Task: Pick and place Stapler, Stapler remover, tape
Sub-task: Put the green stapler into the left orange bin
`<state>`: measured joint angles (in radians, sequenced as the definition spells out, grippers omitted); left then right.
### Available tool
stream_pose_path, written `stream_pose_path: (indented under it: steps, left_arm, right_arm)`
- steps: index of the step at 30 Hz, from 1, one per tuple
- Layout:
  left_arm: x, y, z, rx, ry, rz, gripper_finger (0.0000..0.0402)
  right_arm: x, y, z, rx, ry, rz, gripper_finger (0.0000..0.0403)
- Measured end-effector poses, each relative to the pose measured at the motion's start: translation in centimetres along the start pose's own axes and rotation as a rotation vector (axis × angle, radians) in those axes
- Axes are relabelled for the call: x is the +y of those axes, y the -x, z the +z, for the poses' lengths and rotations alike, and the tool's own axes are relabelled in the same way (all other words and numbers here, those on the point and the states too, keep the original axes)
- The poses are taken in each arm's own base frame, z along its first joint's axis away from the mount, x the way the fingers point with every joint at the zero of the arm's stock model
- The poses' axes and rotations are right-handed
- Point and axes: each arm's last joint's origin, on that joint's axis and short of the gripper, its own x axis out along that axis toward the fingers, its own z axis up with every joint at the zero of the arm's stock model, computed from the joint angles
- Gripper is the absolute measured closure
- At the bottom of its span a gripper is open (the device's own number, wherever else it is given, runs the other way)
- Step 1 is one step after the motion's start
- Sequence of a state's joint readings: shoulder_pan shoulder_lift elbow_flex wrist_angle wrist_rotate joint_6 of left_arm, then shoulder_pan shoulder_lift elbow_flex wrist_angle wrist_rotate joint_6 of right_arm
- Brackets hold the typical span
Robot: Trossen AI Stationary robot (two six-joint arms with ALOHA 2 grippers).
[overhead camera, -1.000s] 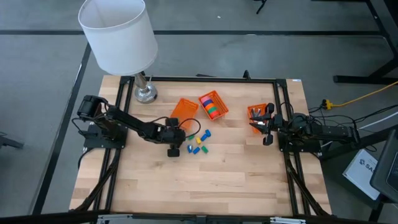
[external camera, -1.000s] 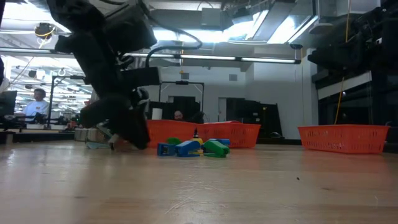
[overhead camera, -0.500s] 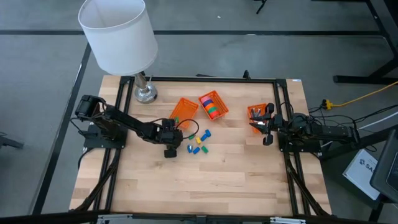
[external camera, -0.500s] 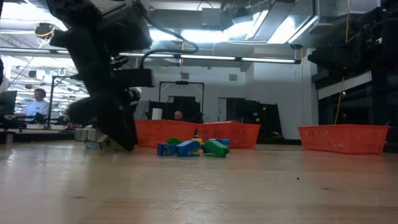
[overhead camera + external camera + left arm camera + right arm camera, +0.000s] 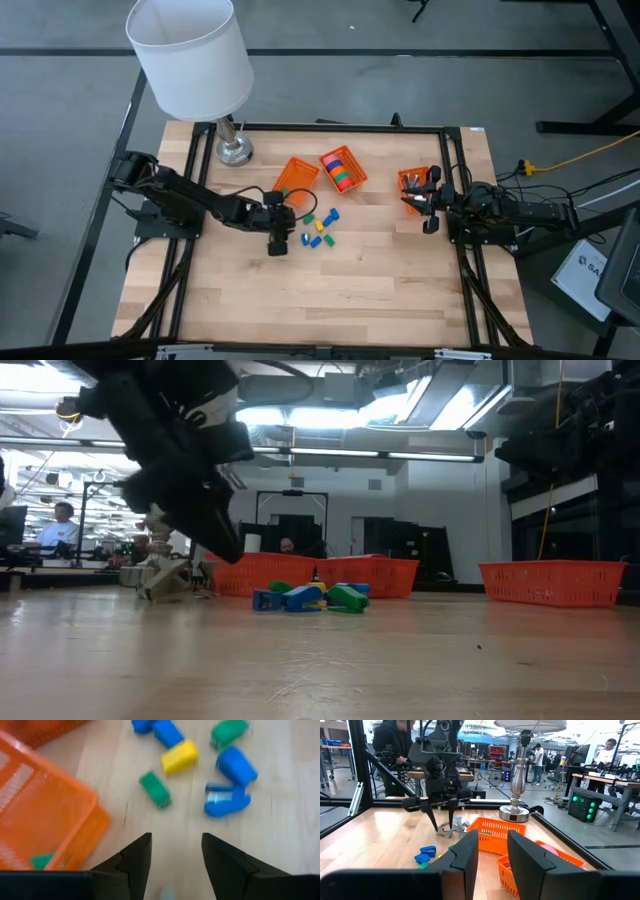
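Note:
My left gripper [image 5: 278, 240] hangs open above the wood, just near-left of a cluster of small blocky blue, yellow and green pieces [image 5: 318, 228]. In the left wrist view these pieces [image 5: 200, 765] lie past the fingers, one of them a blue mini stapler [image 5: 227, 802]. In the right wrist view a small grey thing [image 5: 447, 831] lies on the table below the left gripper [image 5: 441, 822]. The tape rolls [image 5: 342, 170], red, pink, orange and green, sit in the middle orange basket. My right gripper [image 5: 427, 205] waits open by the right basket [image 5: 412, 188].
Three orange baskets stand in the table's far half; the left one [image 5: 296, 180] holds a small green piece [image 5: 42, 860]. A lamp with a white shade [image 5: 190, 50] stands on a silver base [image 5: 235, 150] at the far left corner. The near half is bare wood [image 5: 330, 290].
My left gripper has risen from table height and tipped, drifting a little toward the near edge while its arm drew back toward the left. The pieces and baskets have stayed in place.

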<state>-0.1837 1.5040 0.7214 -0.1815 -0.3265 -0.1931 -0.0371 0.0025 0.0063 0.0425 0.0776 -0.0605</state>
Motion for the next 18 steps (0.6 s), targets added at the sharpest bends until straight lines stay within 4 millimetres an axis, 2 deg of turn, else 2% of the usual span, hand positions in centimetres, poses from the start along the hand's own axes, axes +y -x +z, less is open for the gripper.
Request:
stream_pose_path:
  steps: [6, 11, 18]
  left_arm:
    - [-0.3, -1.3, 1.0, -0.112, 0.014, 0.030, 0.0230]
    - [0.4, -1.9, 0.9, -0.098, 0.222, 0.033, 0.0220]
    - [0.4, -2.2, 1.0, -0.097, 0.326, 0.003, 0.0189]
  right_arm:
    - [0.0, 0.0, 0.0, 0.000, 0.000, 0.000, 0.0295]
    - [0.0, 0.0, 0.0, 0.000, 0.000, 0.000, 0.0295]
    - [0.0, 0.0, 0.0, 0.000, 0.000, 0.000, 0.0295]
